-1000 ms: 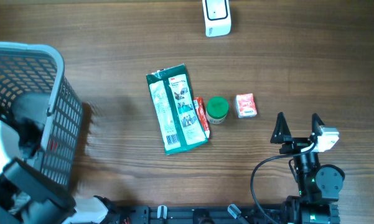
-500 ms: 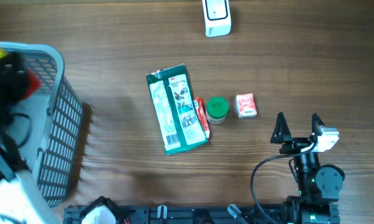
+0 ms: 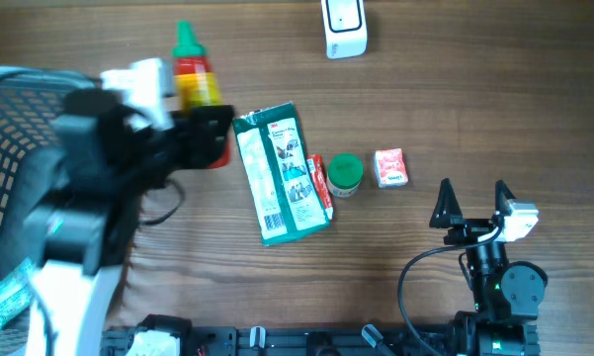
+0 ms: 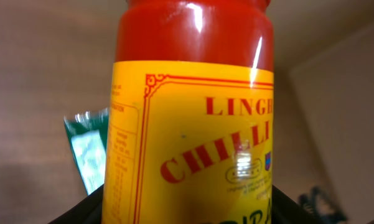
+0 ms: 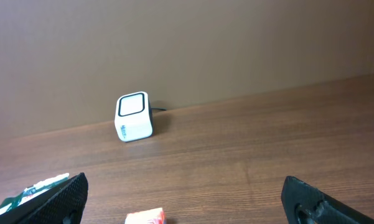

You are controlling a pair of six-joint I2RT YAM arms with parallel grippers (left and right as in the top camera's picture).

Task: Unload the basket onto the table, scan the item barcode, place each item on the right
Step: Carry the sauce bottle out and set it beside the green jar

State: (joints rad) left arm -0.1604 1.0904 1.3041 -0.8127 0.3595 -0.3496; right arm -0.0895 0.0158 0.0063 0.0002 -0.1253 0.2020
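At the far left the basket [image 3: 10, 138] no longer holds the left arm: a second ago the arm was down inside it, half a second ago it was rising at the upper left corner with something red and yellow, and now it has swung out over the table. The left gripper [image 3: 206, 133] is clamped on the lower part of a chilli sauce bottle [image 3: 196, 84], which has a green cap, a red body and a yellow label. The bottle sits in the upper left of the overhead view, just left of the green packet [image 3: 280, 173]. In the left wrist view the bottle [image 4: 193, 124] fills the frame with its label front to the camera, and no barcode shows on that face. So the pick looks done, and the carry to the reader has begun. Further right, the packet, the green-lidded jar [image 3: 345, 173] and the small red box [image 3: 389, 167] lie where they were. The scanner [image 3: 344, 27] stands at the top edge, well apart from the bottle, which probably has to cross over the packet and be turned until its code faces the scanner's window. At the lower right the right gripper [image 3: 471, 203] has not moved; its jaws stand wide apart and empty, pointing toward the scanner [image 5: 134, 116].
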